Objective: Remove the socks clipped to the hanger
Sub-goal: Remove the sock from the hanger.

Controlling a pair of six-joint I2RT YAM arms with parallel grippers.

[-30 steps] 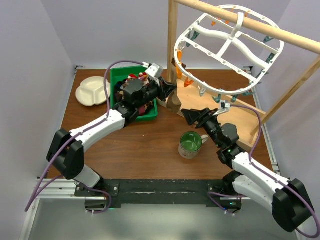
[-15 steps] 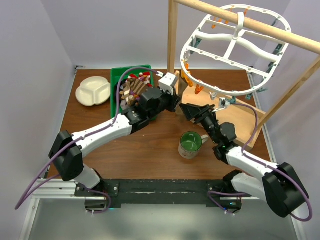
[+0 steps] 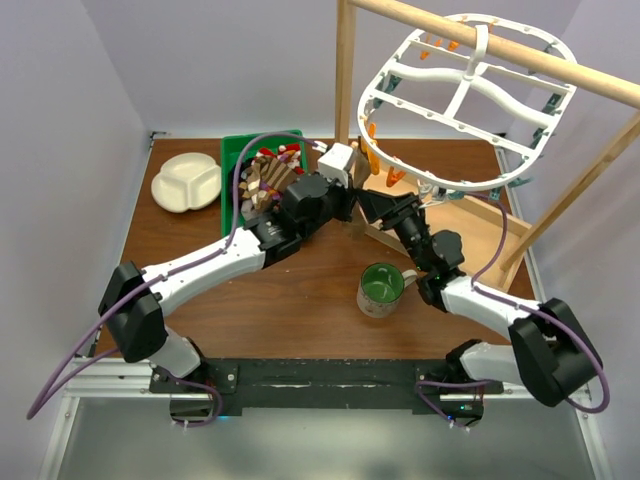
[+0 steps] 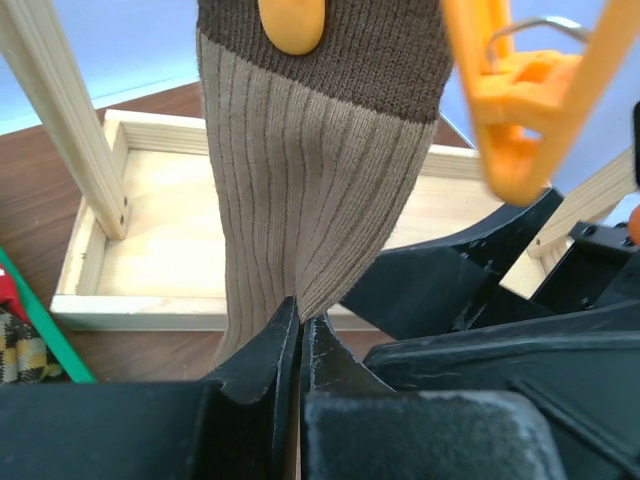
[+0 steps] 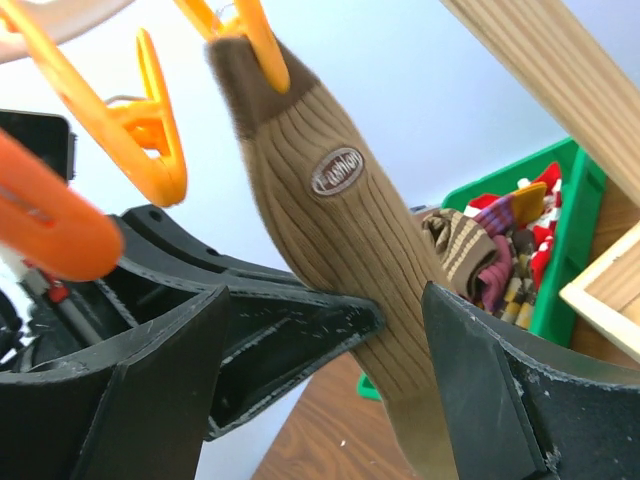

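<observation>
One ribbed sock (image 4: pixel 310 170), soft, light, hangs clipped. Left gripper (image 4: pixel 300 325) pinches its middle; right gripper (image 5: pixel 330 320) spread wide around it. Likely best hold: near cuff.

The hanger (image 3: pixel 470 90) hangs from the pole (image 3: pixel 500 52) at the rear right, above the tray (image 3: pixel 480 240). One sock (image 4: pixel 310 190) hangs from its near-left rim. To the left, the bin (image 3: pixel 230 170) holds loose socks (image 3: pixel 265 175). The plate (image 3: pixel 186 182) lies left of the bin. The mug (image 3: pixel 381 288) stands before the tray.

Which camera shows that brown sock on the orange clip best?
The right wrist view: the brown sock shows nearly whole, label included. The left wrist view shows the clip, the cuff and ribbing pinched by the left fingers; the top view barely shows it.
</observation>
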